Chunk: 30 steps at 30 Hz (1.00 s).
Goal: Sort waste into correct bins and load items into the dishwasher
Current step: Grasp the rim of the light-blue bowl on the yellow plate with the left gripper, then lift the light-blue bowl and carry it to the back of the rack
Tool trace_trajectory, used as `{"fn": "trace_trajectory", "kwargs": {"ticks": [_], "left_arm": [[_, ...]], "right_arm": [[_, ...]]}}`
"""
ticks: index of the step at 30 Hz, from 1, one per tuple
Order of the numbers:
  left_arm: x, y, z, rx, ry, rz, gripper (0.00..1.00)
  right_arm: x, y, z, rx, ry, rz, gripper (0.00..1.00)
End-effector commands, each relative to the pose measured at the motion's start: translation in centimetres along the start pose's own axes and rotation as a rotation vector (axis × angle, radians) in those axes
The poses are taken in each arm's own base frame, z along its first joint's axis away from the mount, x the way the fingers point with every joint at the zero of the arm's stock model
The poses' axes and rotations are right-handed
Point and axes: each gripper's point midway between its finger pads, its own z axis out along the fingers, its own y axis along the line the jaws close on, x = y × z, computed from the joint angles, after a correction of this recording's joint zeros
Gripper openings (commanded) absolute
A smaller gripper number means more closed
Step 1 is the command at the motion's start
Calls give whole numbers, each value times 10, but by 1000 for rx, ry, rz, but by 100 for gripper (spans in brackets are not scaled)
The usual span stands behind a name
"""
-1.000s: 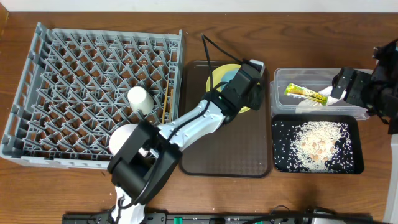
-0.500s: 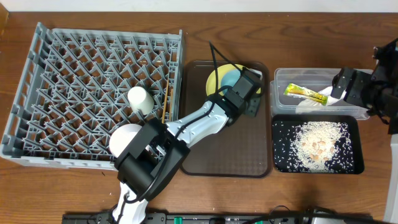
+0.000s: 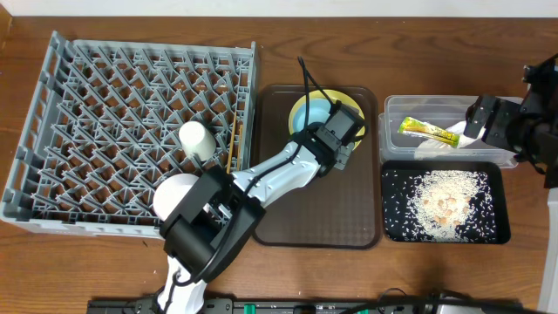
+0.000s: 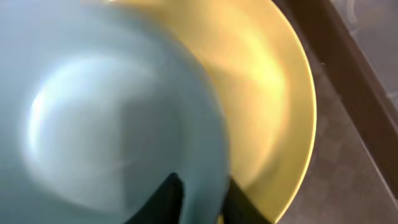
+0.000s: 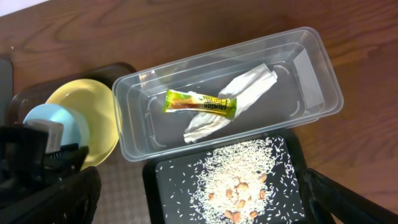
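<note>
My left gripper (image 3: 334,138) (image 4: 200,190) straddles the near rim of the light blue bowl (image 3: 314,112) (image 4: 93,112), one finger inside and one outside, shut on it. The bowl is held just above the yellow plate (image 3: 351,102) (image 4: 267,93) on the brown serving tray (image 3: 349,218). My right gripper (image 3: 485,122) (image 5: 199,177) is open and empty above the clear tub (image 3: 392,105) (image 5: 323,68). The tub holds the yellow-green sachet (image 3: 427,132) (image 5: 199,102) and the white napkin (image 5: 249,87). The rice scraps (image 3: 445,201) (image 5: 242,180) lie in the black tray (image 3: 388,231).
The grey dish rack (image 3: 35,131) at the left holds the white cup (image 3: 195,138), the white bowl (image 3: 177,194) and the chopsticks (image 3: 232,148). My left arm stretches from the front edge across the serving tray. Brown nut-like bits lie among the rice.
My left gripper has drawn back from over the plate toward the tray's middle, uncovering more of the blue bowl. The right arm has not moved.
</note>
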Motion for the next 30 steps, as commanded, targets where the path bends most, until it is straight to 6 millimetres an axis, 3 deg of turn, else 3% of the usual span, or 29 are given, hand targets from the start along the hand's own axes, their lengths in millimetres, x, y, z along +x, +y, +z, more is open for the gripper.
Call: {"fn": "trace_trajectory", "kwargs": {"ticks": [1, 5, 8, 11, 14, 18, 22, 25, 30], "left_arm": [[-24, 7, -22, -31, -70, 9, 8], [-29, 8, -28, -28, -85, 6, 8], [-44, 8, -44, -17, -133, -6, 8], [-69, 14, -73, -4, -215, -52, 8], [-100, 31, -117, 22, -319, -116, 8], [-134, 66, -181, 123, -445, -193, 8], [-148, 112, -227, 319, -503, -377, 8], [-152, 149, -249, 523, -508, -515, 8], [-149, 212, -267, 790, -494, -688, 8]], "right_arm": [[-3, 0, -3, -3, -9, 16, 99], [-3, 0, -3, -3, -9, 16, 99], [-3, 0, -3, -3, -9, 16, 99], [-3, 0, -3, -3, -9, 16, 99], [-3, 0, -3, -3, -9, 16, 99], [-3, 0, -3, -3, -9, 16, 99], [-3, 0, -3, -3, -9, 16, 99], [-3, 0, -3, -3, -9, 16, 99], [-3, 0, -3, -3, -9, 16, 99]]}}
